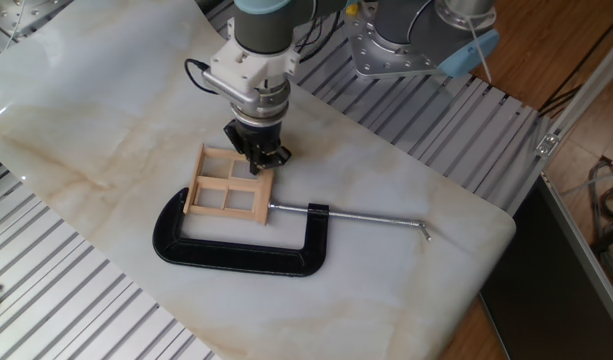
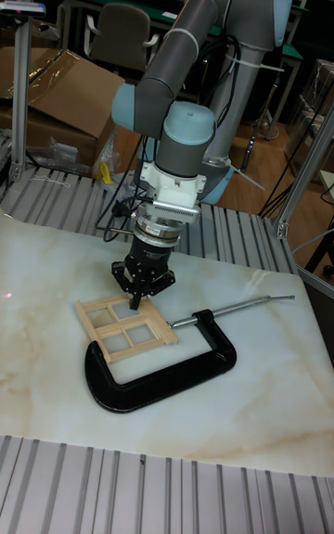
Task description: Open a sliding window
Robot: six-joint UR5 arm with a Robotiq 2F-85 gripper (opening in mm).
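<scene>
A black C-clamp (image 1: 236,252) lies flat on the pale marble-patterned table (image 1: 386,280), its metal screw rod (image 1: 371,217) running out toward 3 o'clock. In the tall fixed view, a cardboard box (image 2: 51,94) sits at 10 o'clock, with a chair (image 2: 116,33) beyond it.

Gripper (image 1: 257,160) at sliding window's (image 1: 229,184) far corner; C-clamp (image 1: 248,236) beside
</scene>
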